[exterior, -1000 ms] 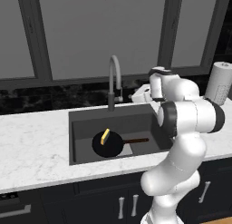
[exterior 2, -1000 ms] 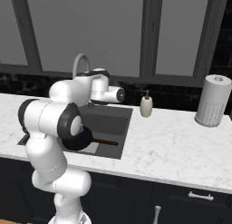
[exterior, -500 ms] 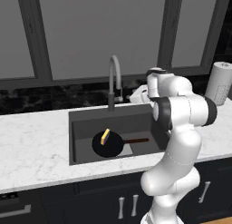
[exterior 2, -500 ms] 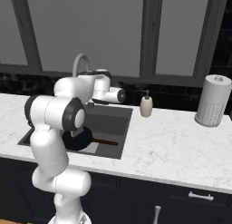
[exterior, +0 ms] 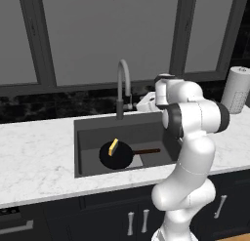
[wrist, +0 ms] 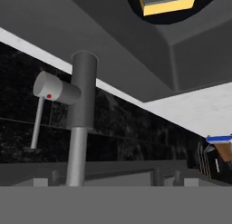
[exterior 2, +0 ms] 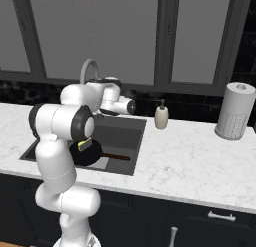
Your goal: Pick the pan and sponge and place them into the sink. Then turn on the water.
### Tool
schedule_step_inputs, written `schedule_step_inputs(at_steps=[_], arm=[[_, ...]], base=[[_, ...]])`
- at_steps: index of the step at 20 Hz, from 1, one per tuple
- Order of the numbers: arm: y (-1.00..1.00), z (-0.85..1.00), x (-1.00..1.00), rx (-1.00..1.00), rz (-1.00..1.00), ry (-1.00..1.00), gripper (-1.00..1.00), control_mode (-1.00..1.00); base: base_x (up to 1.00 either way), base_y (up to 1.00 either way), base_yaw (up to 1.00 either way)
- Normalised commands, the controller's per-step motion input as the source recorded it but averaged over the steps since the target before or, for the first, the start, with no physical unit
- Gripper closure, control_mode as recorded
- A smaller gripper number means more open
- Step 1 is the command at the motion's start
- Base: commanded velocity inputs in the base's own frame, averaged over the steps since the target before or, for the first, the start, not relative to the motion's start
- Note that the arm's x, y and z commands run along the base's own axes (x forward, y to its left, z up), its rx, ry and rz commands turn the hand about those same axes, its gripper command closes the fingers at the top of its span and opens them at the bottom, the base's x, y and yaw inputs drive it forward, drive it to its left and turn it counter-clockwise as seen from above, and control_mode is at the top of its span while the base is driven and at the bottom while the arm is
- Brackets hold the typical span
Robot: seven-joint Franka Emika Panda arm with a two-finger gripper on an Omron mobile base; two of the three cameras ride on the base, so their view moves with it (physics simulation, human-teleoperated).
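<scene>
i see a white marble table (exterior: 39, 152) running across the room, with dark cabinet fronts (exterior: 112, 215) below it that carry pale bar handles (exterior: 131, 223). a soap dispenser (exterior 2: 161, 116), cream with a dark pump, stands upright on the table near the back wall. further to the right i have a paper towel roll (exterior 2: 234, 111) standing upright, well apart from the dispenser. behind everything runs a black marbled backsplash (exterior: 58, 106), and above it large grey window panes (exterior: 107, 35) in dark frames. from the hand view i catch a small blue and brown object (wrist: 221, 148) at the right edge, too small to identify.
</scene>
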Motion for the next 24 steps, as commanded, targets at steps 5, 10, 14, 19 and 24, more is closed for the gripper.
schedule_step_inputs(at_steps=[5, 10, 14, 19, 24], arm=[[0.00, -0.03, 0.13, 0.00, -0.04, -0.01, -1.00, -1.00], [0.00, -0.07, 0.18, 0.00, -0.06, 0.00, -1.00, -1.00], [-0.04, -0.07, 0.17, 0.00, -0.02, -0.03, -1.00, -1.00], [-0.09, -0.02, 0.14, 0.00, 0.00, -0.05, -1.00, -1.00], [-0.04, -0.03, 0.19, 0.00, 0.00, -0.01, -1.00, -1.00]], base=[[0.00, 0.00, 0.00], [0.00, 0.00, 0.00], [0.00, 0.00, 0.00], [0.00, 0.00, 0.00], [0.00, 0.00, 0.00]])
